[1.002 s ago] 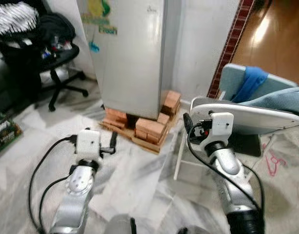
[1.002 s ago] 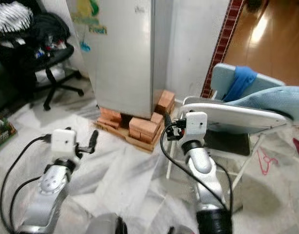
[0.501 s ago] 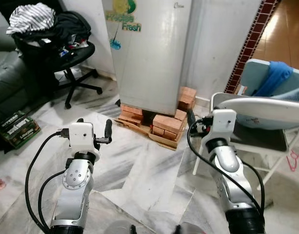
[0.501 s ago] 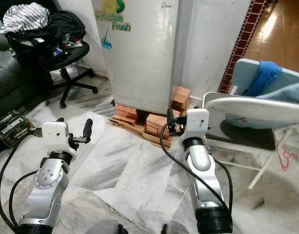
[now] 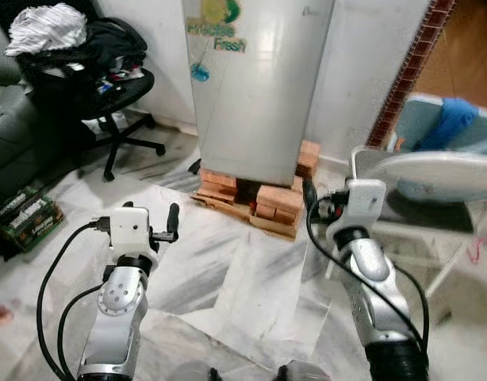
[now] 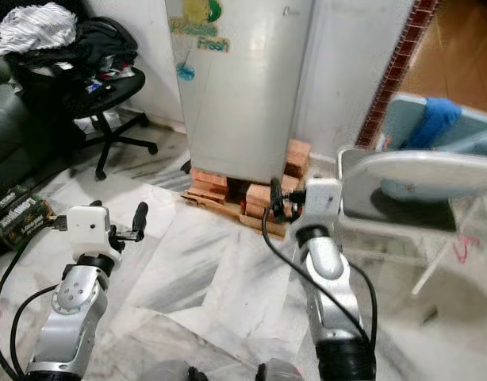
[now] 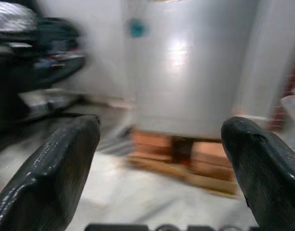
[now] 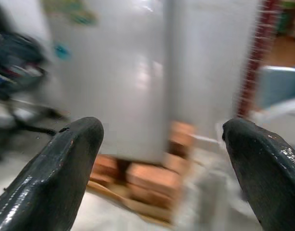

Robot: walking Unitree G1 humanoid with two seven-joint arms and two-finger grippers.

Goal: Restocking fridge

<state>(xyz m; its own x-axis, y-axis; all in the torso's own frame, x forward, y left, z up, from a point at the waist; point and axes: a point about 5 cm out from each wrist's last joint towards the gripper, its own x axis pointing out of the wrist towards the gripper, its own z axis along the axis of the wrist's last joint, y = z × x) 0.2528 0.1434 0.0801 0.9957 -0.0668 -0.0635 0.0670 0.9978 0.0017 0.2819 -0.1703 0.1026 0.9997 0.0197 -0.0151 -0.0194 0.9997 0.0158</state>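
Note:
The grey fridge (image 5: 259, 87) stands shut against the back wall, raised on red bricks (image 5: 267, 202) and a wooden pallet. It carries a green-and-yellow sticker on its door. Both arms are held up in front of me, well short of the fridge and pointing at it. My left gripper (image 7: 162, 126) is open with nothing between its black fingers (image 5: 174, 216). My right gripper (image 8: 162, 127) is open too and holds nothing; one of its fingers (image 5: 307, 195) shows beside the white wrist box. Both wrist views look at the fridge door and bricks, blurred.
A black office chair (image 5: 109, 87) heaped with clothes stands left of the fridge. To the right are a folding chair with a blue cloth (image 5: 454, 123) and a white oval board (image 5: 434, 171). Flat boxes (image 5: 25, 214) lie on the marble floor at the left.
The whole picture has shifted, so the camera moved; the fridge now sits more centred. Both arms keep the same raised pose with fingers apart.

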